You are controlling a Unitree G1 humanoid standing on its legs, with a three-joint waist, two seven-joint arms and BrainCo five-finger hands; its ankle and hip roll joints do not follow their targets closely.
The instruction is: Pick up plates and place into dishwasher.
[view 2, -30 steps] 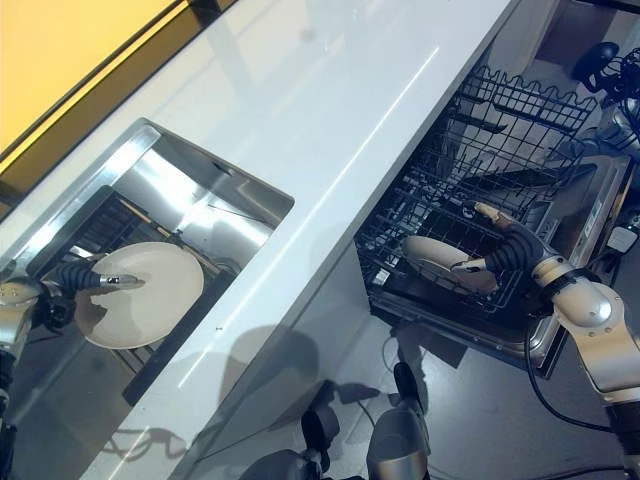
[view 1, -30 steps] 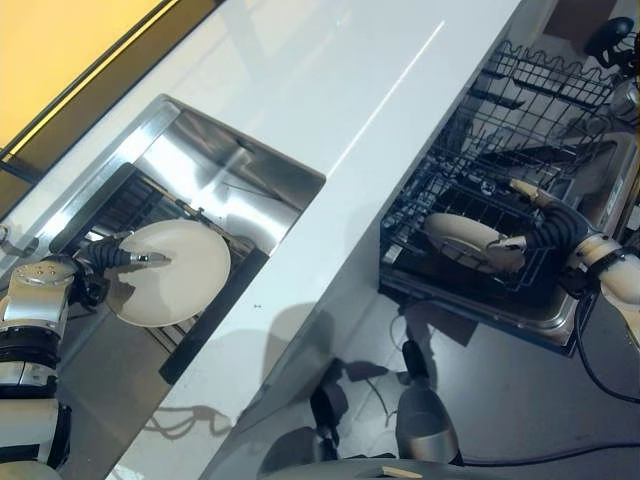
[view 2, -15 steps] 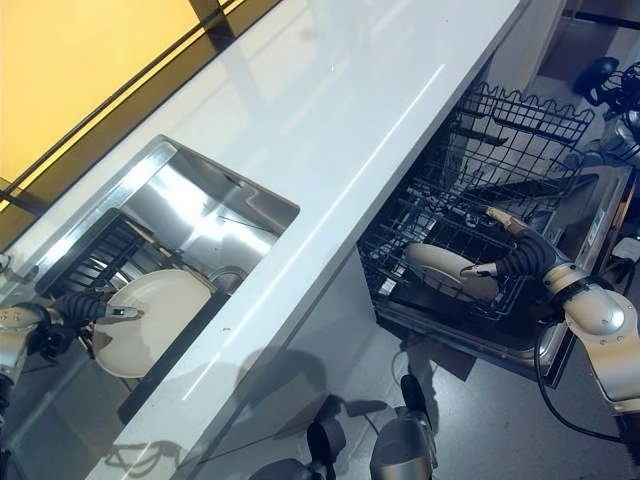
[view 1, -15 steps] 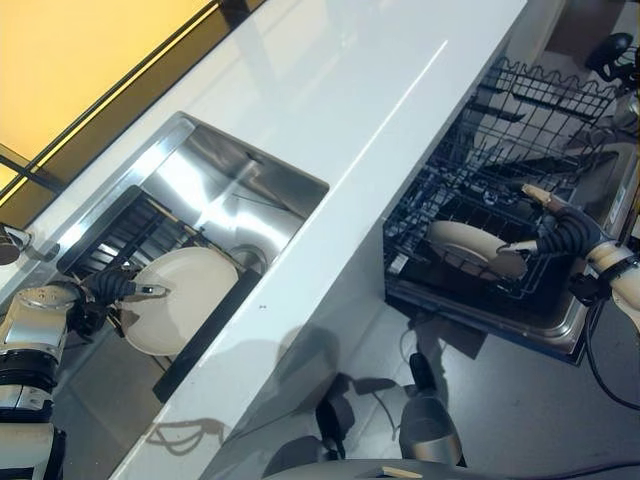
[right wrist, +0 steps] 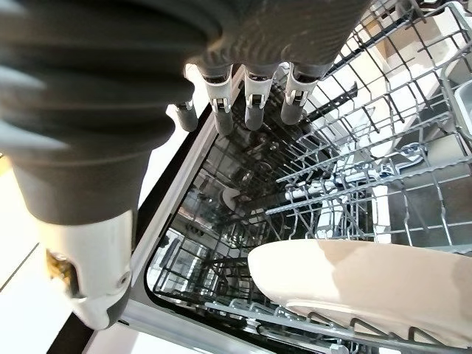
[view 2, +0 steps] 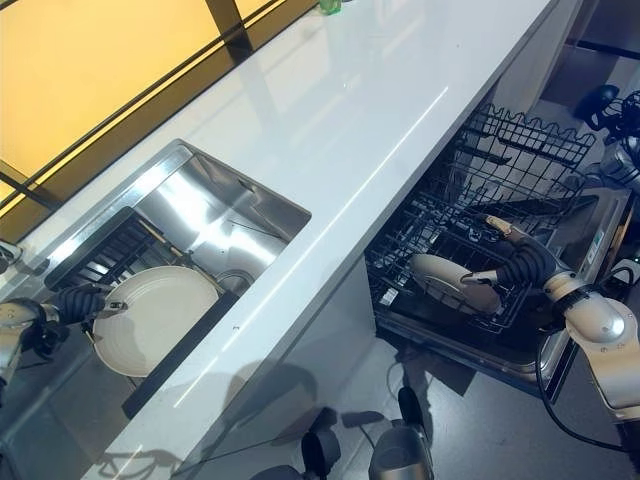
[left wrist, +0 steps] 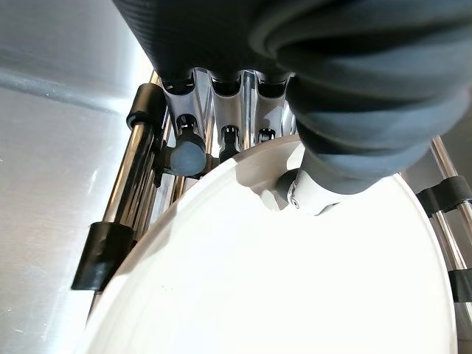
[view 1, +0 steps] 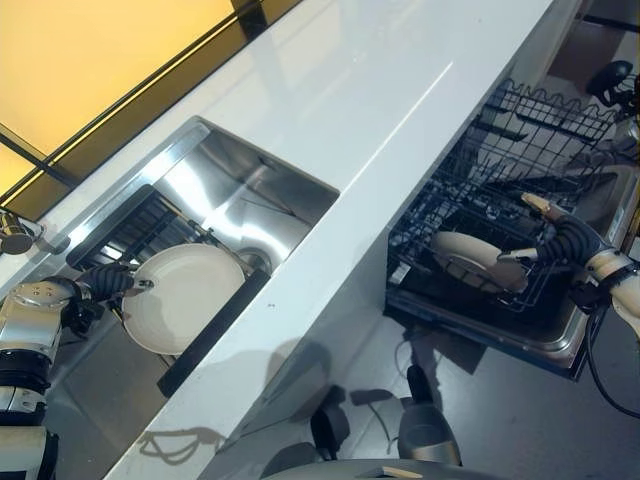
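A white plate (view 1: 190, 297) is tilted over the dark wire rack (view 1: 130, 230) inside the steel sink (view 1: 250, 190). My left hand (view 1: 105, 283) is shut on the plate's left rim. In the left wrist view its thumb (left wrist: 310, 193) presses on top of the plate (left wrist: 295, 295) and the fingers curl under the rim. A second cream plate (view 1: 475, 258) rests in the dishwasher's lower rack (view 1: 430, 215). My right hand (view 1: 560, 240) hovers just to the right of it, open, with straight fingers (right wrist: 252, 99) above the plate (right wrist: 369, 280).
A long white counter (view 1: 380, 90) runs between the sink and the dishwasher. A black strip (view 1: 215, 330) lies along the sink's near edge. An upper wire basket (view 1: 560, 110) stands behind the lower rack. The open dishwasher door (view 1: 560, 340) lies beneath it.
The whole picture has shifted, so the camera has moved. My left hand has closed on the plate over the sink rack, and my right hand stays beside the racked plate.
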